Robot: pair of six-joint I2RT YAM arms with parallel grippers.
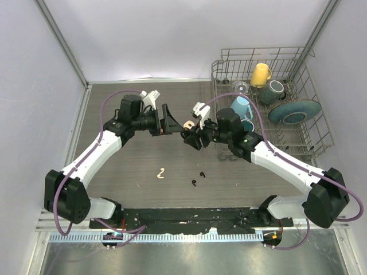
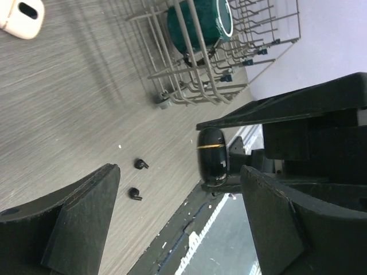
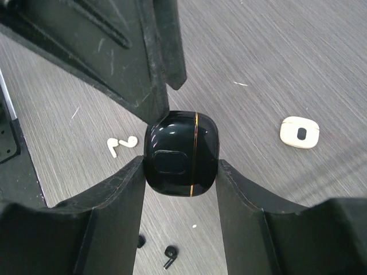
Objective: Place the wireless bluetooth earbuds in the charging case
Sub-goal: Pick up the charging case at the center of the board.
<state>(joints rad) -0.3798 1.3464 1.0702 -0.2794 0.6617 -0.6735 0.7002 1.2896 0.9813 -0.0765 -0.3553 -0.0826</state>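
My right gripper [image 3: 180,166] is shut on a closed glossy black charging case [image 3: 181,153] with a gold seam and holds it above the table; the case also shows in the left wrist view [image 2: 212,156]. My left gripper [image 2: 179,177] is open and empty, its fingers [image 3: 143,51] just beyond the case. Two black earbuds [image 3: 170,255] [image 2: 141,164] lie on the table below, also in the top view [image 1: 198,178]. A pair of cream-white earbuds [image 3: 120,144] [image 1: 161,173] lies to their left. A cream charging case [image 3: 299,132] [image 1: 188,124] rests on the table.
A wire dish rack [image 1: 264,103] at the back right holds a yellow cup, blue and green mugs [image 2: 198,23] and a teal plate. Both grippers [image 1: 172,123] [image 1: 192,139] meet mid-table. Walls enclose the table on three sides.
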